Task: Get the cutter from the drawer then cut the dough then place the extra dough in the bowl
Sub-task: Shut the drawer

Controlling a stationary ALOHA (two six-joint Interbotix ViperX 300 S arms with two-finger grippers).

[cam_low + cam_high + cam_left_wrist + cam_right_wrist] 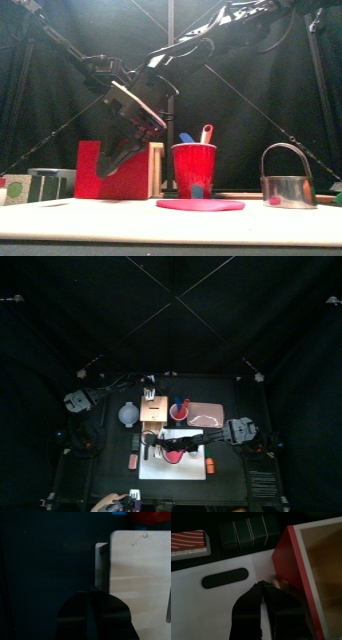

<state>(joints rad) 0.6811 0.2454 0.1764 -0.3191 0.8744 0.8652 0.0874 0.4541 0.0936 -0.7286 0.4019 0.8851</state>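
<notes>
one cutter (285, 180) already stands outside the drawer, upright on the near right part of the white cutting board (80, 225) with its wire handle arched over it. the fetching step therefore looks done. just left of it, close to the board's front edge, the pink dough (201, 204) lies flat as a whole disc, clear of both arms. by my reading it is uncut and placed there so the cutter can be pressed straight down on it. behind the dough stands the red cup (194, 168) with its toy knives, clear of the cutting spot.

next back is the right gripper (264, 592), low over the board near its grip hole. its jaws are pressed together with nothing between them, and their tips sit just beside the red drawer front (286, 559). the drawer is pulled out, and the part of its pale inside that shows is bare. that position suggests this arm is tending the drawer rather than the cutter.

farther back, the left gripper (90, 604) hangs over an edge of the wooden box (140, 572), jaws likewise closed and empty, probably steadying the box or simply waiting. the blue-grey bowl (127, 413) sits left of the box, well apart from the dough, ready for scraps.
</notes>
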